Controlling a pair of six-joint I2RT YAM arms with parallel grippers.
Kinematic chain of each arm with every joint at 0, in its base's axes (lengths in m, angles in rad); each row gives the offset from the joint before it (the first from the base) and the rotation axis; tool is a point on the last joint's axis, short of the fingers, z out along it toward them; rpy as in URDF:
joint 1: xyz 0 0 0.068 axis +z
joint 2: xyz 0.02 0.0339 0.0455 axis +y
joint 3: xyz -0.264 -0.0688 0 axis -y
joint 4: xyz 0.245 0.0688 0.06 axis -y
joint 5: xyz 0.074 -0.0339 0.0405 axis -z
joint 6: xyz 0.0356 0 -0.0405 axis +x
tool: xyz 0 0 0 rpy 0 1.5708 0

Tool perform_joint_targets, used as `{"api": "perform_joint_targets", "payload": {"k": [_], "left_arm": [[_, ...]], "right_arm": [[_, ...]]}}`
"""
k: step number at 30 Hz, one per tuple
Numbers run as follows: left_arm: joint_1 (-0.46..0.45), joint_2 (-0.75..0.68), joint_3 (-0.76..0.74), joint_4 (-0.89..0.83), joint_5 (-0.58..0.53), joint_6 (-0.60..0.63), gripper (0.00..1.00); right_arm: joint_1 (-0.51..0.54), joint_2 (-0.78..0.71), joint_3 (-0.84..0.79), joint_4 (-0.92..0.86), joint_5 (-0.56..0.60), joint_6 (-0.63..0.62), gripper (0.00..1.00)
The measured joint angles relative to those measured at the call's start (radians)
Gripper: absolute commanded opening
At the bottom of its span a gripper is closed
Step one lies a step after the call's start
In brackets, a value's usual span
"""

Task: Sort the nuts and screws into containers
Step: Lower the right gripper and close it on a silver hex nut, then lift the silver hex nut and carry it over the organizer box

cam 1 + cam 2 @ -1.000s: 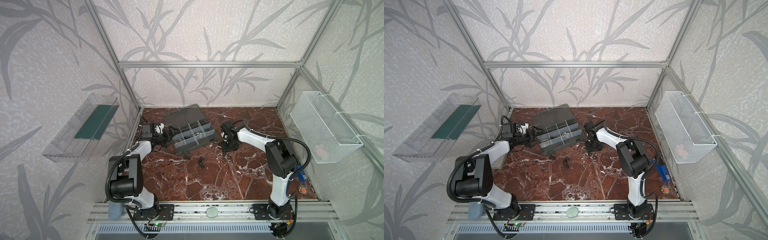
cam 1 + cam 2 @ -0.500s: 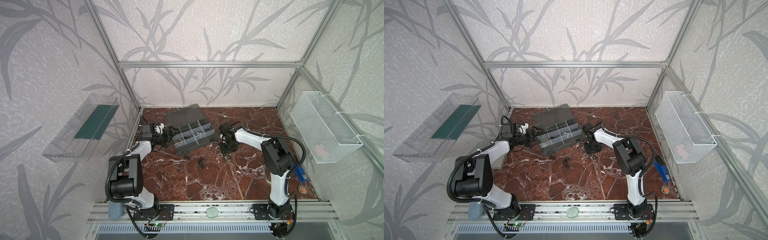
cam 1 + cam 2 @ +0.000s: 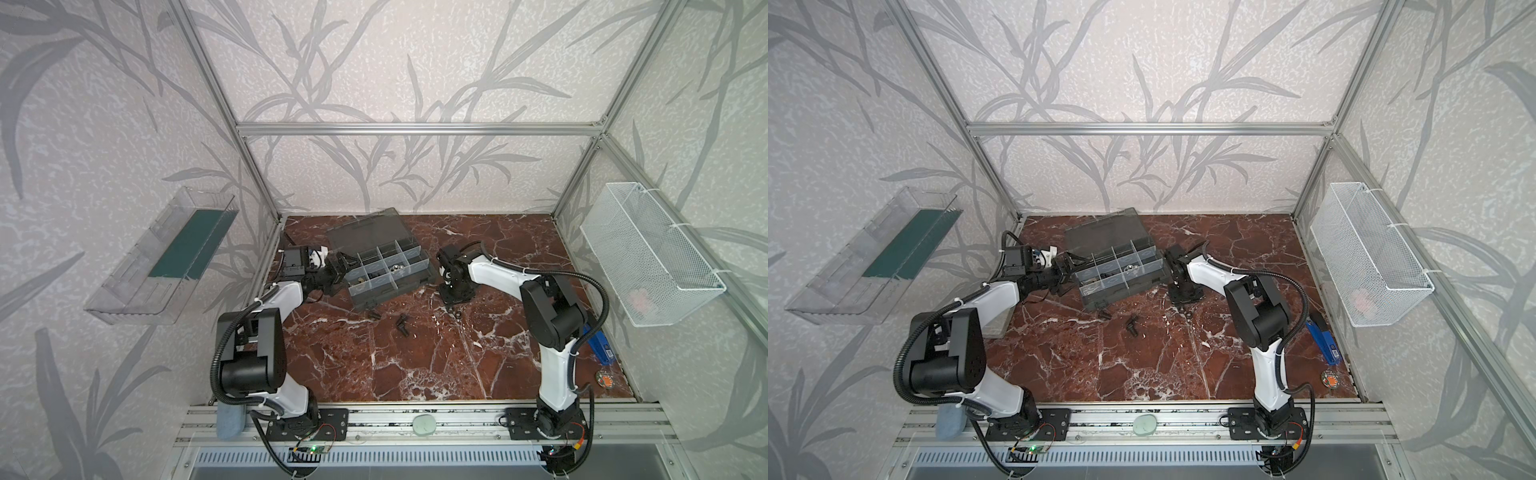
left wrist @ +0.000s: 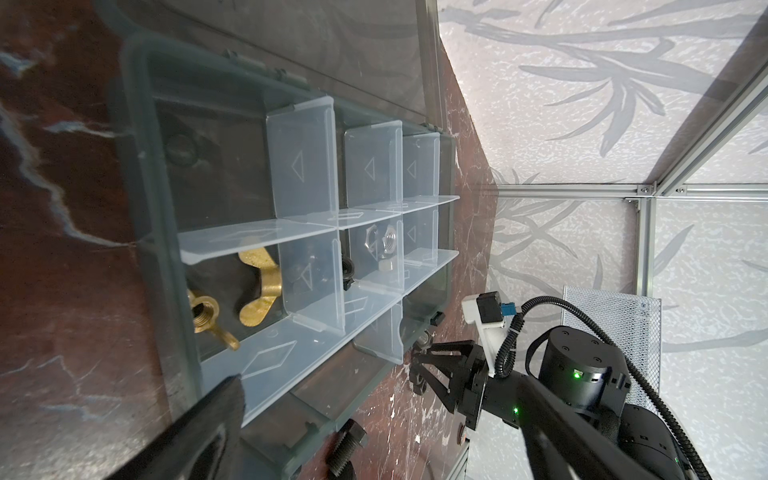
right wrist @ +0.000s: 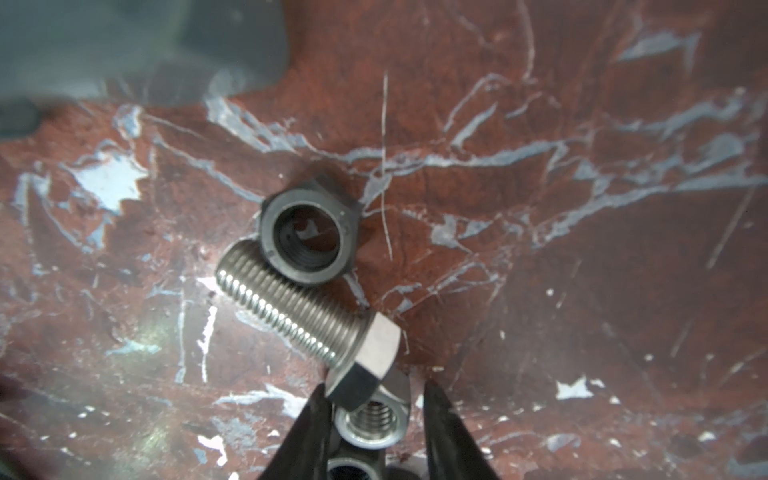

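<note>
1. Right end effector point(image 5: 374, 424) is straddling a silver nut point(image 5: 392, 432) on the surface point(image 5: 582, 291), lower centre, jaws slightly spread.
2. Left end effector point(image 3: 340, 266) is gaping wide beside the case point(image 3: 388, 286), centre left.

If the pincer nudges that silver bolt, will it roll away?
Probably not far: the bolt has a round threaded shaft but a flat-sided hex head. It touches a black nut, which might shift too.

Both top views look down; wrist views sit close
</note>
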Motion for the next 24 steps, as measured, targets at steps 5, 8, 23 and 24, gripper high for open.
{"api": "perform_joint_targets", "payload": {"k": [5,8,23,24], "left_arm": [[0.000,0.000,0.000,0.000,0.000,0.000,0.99],[0.000,0.000,0.000,0.000,0.000,0.000,1.00],[0.000,0.000,0.000,0.001,0.002,0.000,0.99],[0.000,0.000,0.000,0.000,0.002,0.000,0.99]], "right_arm": [[0.000,0.001,0.000,0.000,0.001,0.003,0.13],[0.000,0.001,0.000,0.000,0.003,-0.001,0.05],[0.000,-0.079,0.040,-0.079,0.000,-0.111,0.00],[0.000,-0.092,0.067,-0.092,-0.004,-0.127,0.00]]}}
